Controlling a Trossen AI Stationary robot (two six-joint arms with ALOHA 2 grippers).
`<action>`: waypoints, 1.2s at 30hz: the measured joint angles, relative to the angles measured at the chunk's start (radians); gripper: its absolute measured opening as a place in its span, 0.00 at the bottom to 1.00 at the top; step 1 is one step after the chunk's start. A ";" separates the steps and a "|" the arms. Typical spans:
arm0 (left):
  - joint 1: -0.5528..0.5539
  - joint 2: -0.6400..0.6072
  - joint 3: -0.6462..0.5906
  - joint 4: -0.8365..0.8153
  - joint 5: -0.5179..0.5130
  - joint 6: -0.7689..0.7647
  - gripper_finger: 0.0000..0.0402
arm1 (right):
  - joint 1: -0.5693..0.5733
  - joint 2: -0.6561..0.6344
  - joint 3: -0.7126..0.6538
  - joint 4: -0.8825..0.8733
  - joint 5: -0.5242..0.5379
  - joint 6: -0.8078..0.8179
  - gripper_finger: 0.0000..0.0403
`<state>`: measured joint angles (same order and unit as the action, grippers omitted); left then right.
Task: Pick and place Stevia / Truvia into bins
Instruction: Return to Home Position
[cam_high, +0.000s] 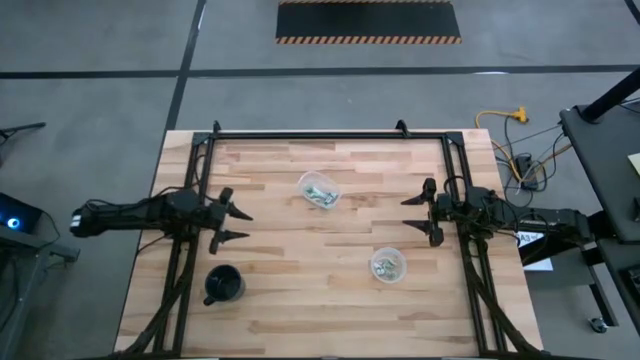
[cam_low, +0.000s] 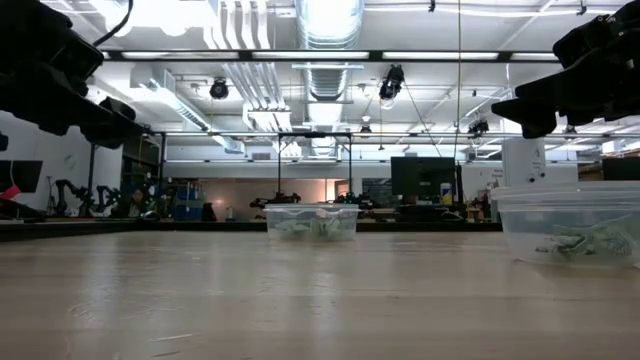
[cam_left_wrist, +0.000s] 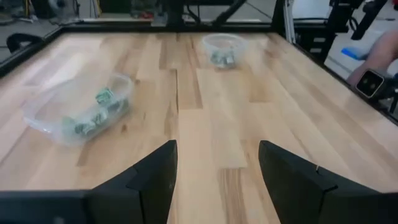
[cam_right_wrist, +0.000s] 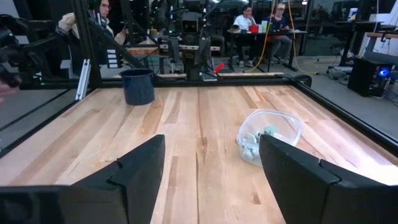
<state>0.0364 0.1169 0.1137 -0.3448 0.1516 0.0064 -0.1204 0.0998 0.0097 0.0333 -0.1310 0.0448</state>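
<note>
From above, my left hand (cam_high: 246, 226) hangs over the left part of the tabletop (cam_high: 300, 300), released, fingers spread and holding nothing. My right hand (cam_high: 407, 212) hangs over the right part, released as well and also holding nothing. Between them lies the oval clear container (cam_high: 319, 189), and nearer the front edge the round clear cup (cam_high: 389, 265). The sweetener packets (cam_high: 320, 194) lie inside these two; some green and white show in each. A black cup (cam_high: 224, 285) stands at the front left.

At tabletop height, the round cup is close on the right, the oval container farther off in the middle, and packets rest on the bottom of both.

Past my left fingers, wide apart, I see both containers with packets inside.

Past my right fingers, likewise apart, I see the oval container, the black cup beyond it, and people (cam_right_wrist: 261, 18) seated behind the tabletop.
</note>
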 joint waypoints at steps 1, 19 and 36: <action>0.000 0.009 0.000 0.007 0.000 0.000 0.52 | 0.000 0.000 0.000 0.000 0.000 0.000 0.62; 0.000 0.080 -0.005 0.053 0.000 0.000 0.52 | 0.000 0.001 0.000 -0.001 0.000 0.000 0.62; 0.000 0.086 -0.005 0.052 0.000 0.001 0.52 | 0.000 0.001 0.000 -0.001 0.000 0.000 0.62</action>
<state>0.0366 0.2026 0.1085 -0.2924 0.1520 0.0071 -0.1205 0.1009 0.0097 0.0326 -0.1309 0.0452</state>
